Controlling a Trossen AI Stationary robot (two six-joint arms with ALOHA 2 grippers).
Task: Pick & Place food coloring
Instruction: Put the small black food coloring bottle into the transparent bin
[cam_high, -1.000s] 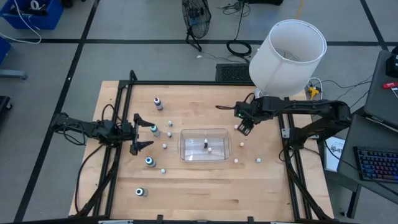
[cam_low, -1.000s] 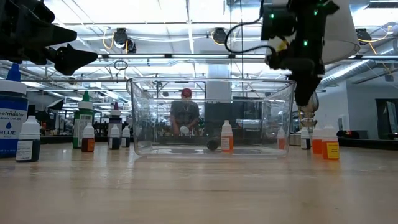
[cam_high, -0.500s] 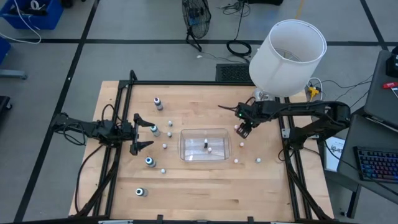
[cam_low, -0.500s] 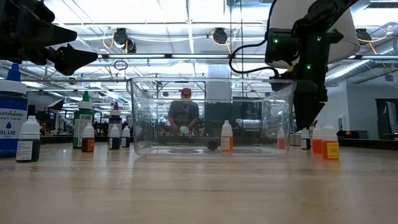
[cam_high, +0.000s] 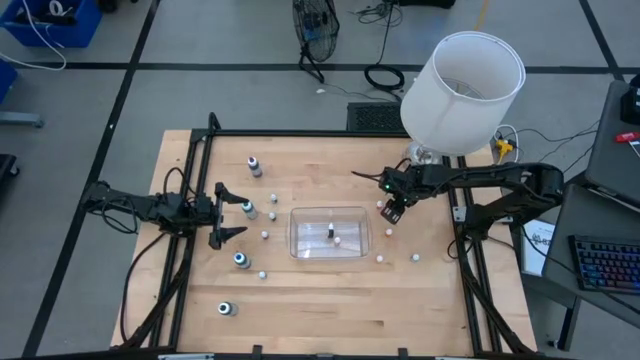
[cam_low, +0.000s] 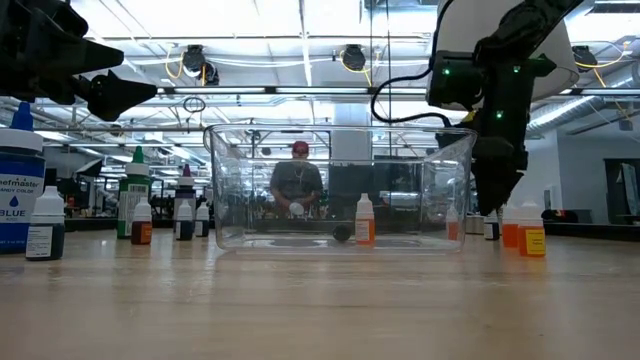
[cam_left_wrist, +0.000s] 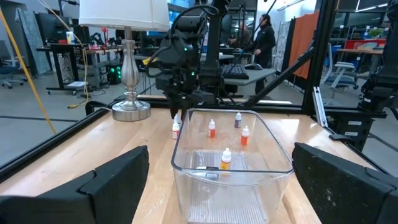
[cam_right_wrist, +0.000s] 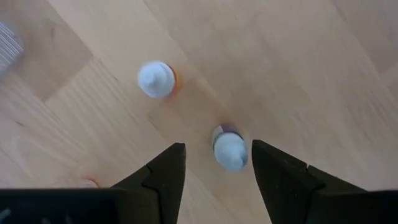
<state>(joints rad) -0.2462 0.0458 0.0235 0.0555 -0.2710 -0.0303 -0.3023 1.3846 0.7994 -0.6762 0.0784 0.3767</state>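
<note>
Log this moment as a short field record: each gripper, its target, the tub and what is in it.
right gripper: jaws open, pointing down over a small white-capped bottle, not yet closed on it
neighbouring bottle: white cap, orange body, stands apart on the wood
left gripper: jaws open, waiting at the table's left side
clear tub: mid-table, holds two small bottles
loose bottles: more stand scattered on the table around the tub

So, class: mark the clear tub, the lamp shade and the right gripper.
Clear tub (cam_high: 296, 214), high view, its left rim.
Lamp shade (cam_high: 455, 95), high view, outer wall.
Right gripper (cam_right_wrist: 215, 173), right wrist view, between its fingertips.
</note>
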